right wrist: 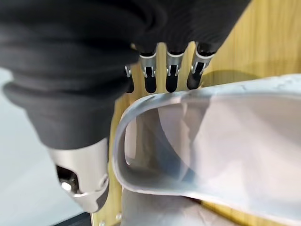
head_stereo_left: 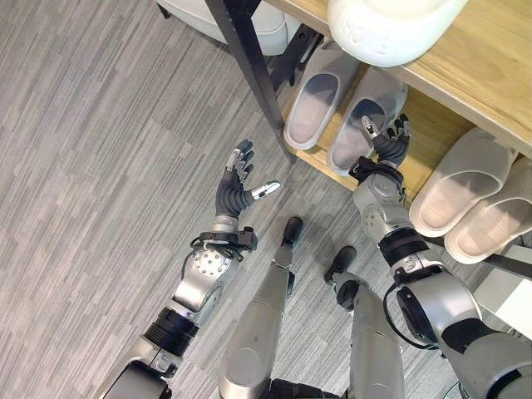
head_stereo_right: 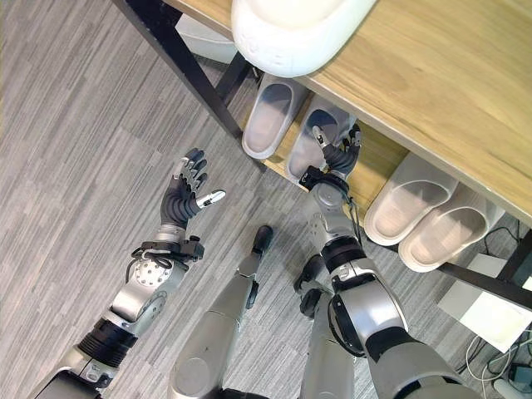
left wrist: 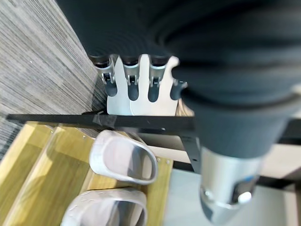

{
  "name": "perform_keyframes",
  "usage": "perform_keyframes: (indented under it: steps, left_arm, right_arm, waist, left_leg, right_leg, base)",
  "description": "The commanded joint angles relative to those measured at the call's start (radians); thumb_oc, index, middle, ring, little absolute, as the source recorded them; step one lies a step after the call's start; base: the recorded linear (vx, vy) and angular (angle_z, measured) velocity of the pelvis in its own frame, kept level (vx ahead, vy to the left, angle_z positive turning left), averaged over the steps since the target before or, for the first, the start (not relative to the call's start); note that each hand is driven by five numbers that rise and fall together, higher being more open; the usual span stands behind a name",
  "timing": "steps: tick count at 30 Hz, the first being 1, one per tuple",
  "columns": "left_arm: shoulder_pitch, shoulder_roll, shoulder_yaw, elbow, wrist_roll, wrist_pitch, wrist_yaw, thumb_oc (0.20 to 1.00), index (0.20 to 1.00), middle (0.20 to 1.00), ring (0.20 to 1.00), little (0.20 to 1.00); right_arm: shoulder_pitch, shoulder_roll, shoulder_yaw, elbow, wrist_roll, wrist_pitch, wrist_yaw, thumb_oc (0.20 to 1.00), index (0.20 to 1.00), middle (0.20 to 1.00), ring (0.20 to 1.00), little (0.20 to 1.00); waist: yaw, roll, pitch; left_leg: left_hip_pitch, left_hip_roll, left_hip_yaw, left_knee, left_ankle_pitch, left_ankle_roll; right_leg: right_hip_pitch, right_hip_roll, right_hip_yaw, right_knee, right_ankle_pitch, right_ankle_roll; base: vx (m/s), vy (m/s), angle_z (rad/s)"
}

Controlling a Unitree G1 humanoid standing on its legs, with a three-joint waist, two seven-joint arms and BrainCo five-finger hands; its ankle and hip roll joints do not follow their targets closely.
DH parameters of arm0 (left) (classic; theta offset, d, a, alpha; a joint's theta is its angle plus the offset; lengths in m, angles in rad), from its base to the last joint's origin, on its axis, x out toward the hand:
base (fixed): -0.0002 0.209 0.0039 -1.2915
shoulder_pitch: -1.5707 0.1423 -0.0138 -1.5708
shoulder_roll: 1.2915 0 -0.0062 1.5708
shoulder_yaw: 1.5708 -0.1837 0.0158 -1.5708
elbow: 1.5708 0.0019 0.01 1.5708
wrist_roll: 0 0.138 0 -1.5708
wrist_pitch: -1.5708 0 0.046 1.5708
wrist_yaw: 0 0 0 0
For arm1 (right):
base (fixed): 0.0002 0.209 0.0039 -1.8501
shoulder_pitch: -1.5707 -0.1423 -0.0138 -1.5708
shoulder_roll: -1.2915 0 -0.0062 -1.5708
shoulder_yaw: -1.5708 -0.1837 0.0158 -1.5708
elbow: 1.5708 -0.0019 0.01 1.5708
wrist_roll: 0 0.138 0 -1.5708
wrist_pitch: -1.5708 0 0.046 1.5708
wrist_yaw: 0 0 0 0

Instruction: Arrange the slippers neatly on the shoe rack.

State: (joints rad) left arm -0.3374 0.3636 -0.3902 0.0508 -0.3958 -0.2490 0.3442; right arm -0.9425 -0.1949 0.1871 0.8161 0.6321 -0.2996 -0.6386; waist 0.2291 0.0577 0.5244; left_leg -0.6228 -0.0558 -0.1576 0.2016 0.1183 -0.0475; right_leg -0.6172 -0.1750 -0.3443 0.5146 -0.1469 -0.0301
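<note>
Our right hand (head_stereo_left: 386, 150), fingers straight, touches a grey slipper (head_stereo_left: 359, 125) mid-frame on the lower shelf (head_stereo_left: 432, 133). We judge it is squaring the pair; a gentle nudge comes next, while our left hand (head_stereo_left: 237, 187) hangs open.

The left arm (head_stereo_left: 195, 287) is showing a silver-grey shell, with a round disc (head_stereo_left: 208, 264) dotted with small screws near the wrist and a black ribbed band lower down. The right arm (head_stereo_left: 432, 303) is showing the same silver shell with black rings at its joints. The left hand (head_stereo_left: 235, 187) and right hand (head_stereo_left: 389, 148) are wearing dark ribbed covers, and their silver fingers (left wrist: 133, 81) are ending in dark tips.
</note>
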Motion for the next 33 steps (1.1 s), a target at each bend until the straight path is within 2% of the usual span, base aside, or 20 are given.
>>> perform_keyframes:
  steps: [1, 8, 10, 11, 12, 15, 16, 17, 19, 20, 22, 23, 25, 26, 28, 29, 33]
  left_arm:
    - [-0.024, -0.007, -0.020, -0.063, -0.022, -0.053, -0.018, 1.000, 1.000, 1.000, 1.000, 1.000]
    - [-0.059, -0.012, -0.031, -0.054, -0.018, -0.041, -0.030, 1.000, 1.000, 1.000, 1.000, 1.000]
    - [-0.034, -0.027, -0.009, -0.030, -0.039, -0.028, -0.049, 1.000, 1.000, 1.000, 1.000, 1.000]
    - [-0.004, -0.034, 0.009, -0.010, -0.035, -0.016, -0.061, 1.000, 1.000, 1.000, 1.000, 1.000]
    - [0.012, -0.033, 0.013, -0.006, -0.030, -0.011, -0.065, 1.000, 1.000, 1.000, 1.000, 1.000]
    - [0.120, -0.022, 0.049, 0.024, 0.000, 0.021, -0.094, 1.000, 1.000, 1.000, 1.000, 1.000]
    - [0.190, -0.007, 0.080, 0.046, 0.009, 0.037, -0.121, 1.000, 1.000, 1.000, 1.000, 1.000]
    - [0.226, -0.002, 0.092, 0.049, 0.008, 0.045, -0.144, 1.000, 1.000, 1.000, 1.000, 1.000]
    - [0.242, 0.003, 0.095, 0.048, 0.012, 0.050, -0.161, 1.000, 1.000, 1.000, 1.000, 1.000]
    - [0.278, 0.022, 0.100, 0.051, 0.037, 0.065, -0.207, 1.000, 1.000, 1.000, 1.000, 1.000]
    - [0.312, 0.046, 0.080, 0.066, 0.095, 0.082, -0.274, 1.000, 1.000, 1.000, 1.000, 1.000]
    - [0.313, 0.046, 0.079, 0.065, 0.096, 0.082, -0.274, 1.000, 1.000, 1.000, 1.000, 1.000]
    - [0.345, 0.074, 0.055, 0.073, 0.163, 0.102, -0.340, 1.000, 1.000, 1.000, 1.000, 1.000]
    - [0.358, 0.098, 0.041, 0.072, 0.199, 0.109, -0.373, 1.000, 1.000, 1.000, 1.000, 1.000]
    - [0.361, 0.108, 0.034, 0.069, 0.211, 0.112, -0.390, 1.000, 1.000, 1.000, 1.000, 1.000]
    - [0.361, 0.142, 0.008, 0.050, 0.245, 0.116, -0.432, 1.000, 1.000, 1.000, 1.000, 1.000]
    - [0.261, 0.216, -0.089, -0.060, 0.292, 0.093, -0.520, 1.000, 1.000, 1.000, 1.000, 1.000]
  right_arm:
    - [0.031, 0.033, 0.028, 0.010, 0.057, 0.008, 0.055, 1.000, 1.000, 1.000, 1.000, 1.000]
    - [0.070, 0.030, 0.025, 0.020, 0.082, 0.017, 0.091, 1.000, 1.000, 1.000, 1.000, 1.000]
    - [0.213, 0.024, 0.093, -0.095, -0.043, 0.074, 0.131, 1.000, 1.000, 1.000, 1.000, 1.000]
    - [0.352, 0.016, 0.138, -0.209, -0.150, 0.113, 0.184, 1.000, 1.000, 1.000, 1.000, 1.000]
    - [0.401, 0.013, 0.149, -0.242, -0.172, 0.122, 0.205, 1.000, 1.000, 1.000, 1.000, 1.000]
    - [0.610, 0.016, 0.127, -0.318, -0.261, 0.155, 0.272, 1.000, 1.000, 1.000, 1.000, 1.000]
    - [0.706, -0.012, 0.115, -0.347, -0.298, 0.178, 0.332, 1.000, 1.000, 1.000, 1.000, 1.000]
    - [0.753, -0.035, 0.118, -0.384, -0.322, 0.183, 0.371, 1.000, 1.000, 1.000, 1.000, 1.000]
    - [0.778, -0.055, 0.125, -0.410, -0.342, 0.185, 0.400, 1.000, 1.000, 1.000, 1.000, 1.000]
    - [0.845, -0.100, 0.117, -0.488, -0.387, 0.184, 0.458, 1.000, 1.000, 1.000, 1.000, 1.000]
    - [0.927, -0.135, 0.099, -0.539, -0.441, 0.186, 0.512, 1.000, 1.000, 1.000, 1.000, 1.000]
    - [0.929, -0.136, 0.098, -0.541, -0.442, 0.186, 0.512, 1.000, 1.000, 1.000, 1.000, 1.000]
    - [0.999, -0.149, 0.073, -0.556, -0.498, 0.189, 0.540, 1.000, 1.000, 1.000, 1.000, 1.000]
    - [1.032, -0.151, 0.056, -0.544, -0.488, 0.195, 0.557, 1.000, 1.000, 1.000, 1.000, 1.000]
    - [1.042, -0.153, 0.051, -0.533, -0.483, 0.199, 0.566, 1.000, 1.000, 1.000, 1.000, 1.000]
    - [1.062, -0.158, 0.040, -0.516, -0.467, 0.206, 0.588, 1.000, 1.000, 1.000, 1.000, 1.000]
    - [1.077, -0.191, 0.040, -0.510, -0.444, 0.204, 0.629, 1.000, 1.000, 1.000, 1.000, 1.000]
  waist:
    - [0.035, -0.007, -0.020]
    - [0.022, -0.011, -0.029]
    - [-0.001, -0.030, -0.044]
    - [-0.027, -0.043, -0.067]
    - [-0.037, -0.048, -0.078]
    - [-0.085, -0.063, -0.161]
    - [-0.111, -0.064, -0.226]
    - [-0.121, -0.065, -0.253]
    - [-0.128, -0.065, -0.266]
    - [-0.146, -0.063, -0.302]
    - [-0.171, -0.057, -0.331]
    - [-0.170, -0.057, -0.332]
    - [-0.195, -0.049, -0.354]
    - [-0.212, -0.044, -0.364]
    - [-0.217, -0.043, -0.367]
    - [-0.230, -0.041, -0.374]
    - [-0.274, -0.028, -0.387]
  left_leg:
    - [0.021, 0.028, -0.031, 0.027, -0.164, -0.010]
    - [0.074, 0.032, -0.021, 0.000, -0.162, -0.007]
    - [0.136, 0.045, 0.000, -0.030, -0.156, -0.009]
    - [0.177, 0.057, 0.013, -0.061, -0.123, -0.007]
    - [0.199, 0.061, 0.020, -0.074, -0.120, -0.008]
    - [0.332, 0.086, 0.052, -0.176, -0.092, -0.018]
    - [0.409, 0.092, 0.077, -0.235, -0.074, -0.026]
    - [0.450, 0.094, 0.088, -0.263, -0.068, -0.029]
    - [0.470, 0.098, 0.095, -0.274, -0.067, -0.031]
    - [0.506, 0.102, 0.115, -0.289, -0.070, -0.034]
    - [0.534, 0.105, 0.134, -0.289, -0.078, -0.036]
    - [0.535, 0.106, 0.134, -0.289, -0.079, -0.036]
    - [0.565, 0.109, 0.150, -0.289, -0.094, -0.031]
    - [0.581, 0.112, 0.161, -0.289, -0.101, -0.028]
    - [0.590, 0.112, 0.169, -0.289, -0.106, -0.026]
    - [0.607, 0.118, 0.181, -0.289, -0.114, -0.025]
    - [0.624, 0.126, 0.211, -0.289, -0.123, -0.028]
  right_leg:
    - [0.136, -0.080, 0.040, -0.075, -0.062, 0.155]
    - [0.180, -0.079, 0.048, -0.108, -0.051, 0.157]
    - [0.237, -0.063, 0.062, -0.167, -0.026, 0.156]
    - [0.285, -0.052, 0.062, -0.239, 0.031, 0.153]
    - [0.308, -0.047, 0.064, -0.262, 0.040, 0.154]
    - [0.445, -0.025, 0.060, -0.395, 0.095, 0.173]
    - [0.515, -0.014, 0.060, -0.471, 0.122, 0.180]
    - [0.549, -0.009, 0.063, -0.502, 0.132, 0.183]
    - [0.568, -0.007, 0.066, -0.519, 0.139, 0.186]
    - [0.603, -0.001, 0.073, -0.558, 0.152, 0.191]
    - [0.630, 0.003, 0.083, -0.586, 0.159, 0.195]
    - [0.631, 0.003, 0.084, -0.587, 0.160, 0.195]
    - [0.648, 0.007, 0.102, -0.597, 0.158, 0.197]
    - [0.654, 0.009, 0.117, -0.599, 0.156, 0.197]
    - [0.657, 0.010, 0.128, -0.600, 0.156, 0.197]
    - [0.662, 0.012, 0.143, -0.601, 0.154, 0.197]
    - [0.660, 0.013, 0.169, -0.602, 0.156, 0.198]
  base:
    - [0.03, -0.023, 0.06]
    - [0.01, -0.004, 0.01]
    - [-0.04, 0.010, -0.08]
    - [-0.05, 0.011, -0.39]
    - [0.03, 0.005, -1.00]
    - [0.16, -0.021, -0.74]
    - [0.18, -0.006, -0.27]
    - [0.14, 0.008, -0.18]
    - [0.05, -0.013, -0.19]
    - [0.07, -0.012, -0.16]
    - [0.07, 0.002, -0.03]
    - [0.05, 0.009, -0.17]
    - [0.06, 0.007, -0.25]
    - [0.05, 0.007, -0.25]
    - [0.03, -0.010, -0.42]
    - [0.04, -0.025, -0.41]
    - [0.02, -0.009, -0.32]
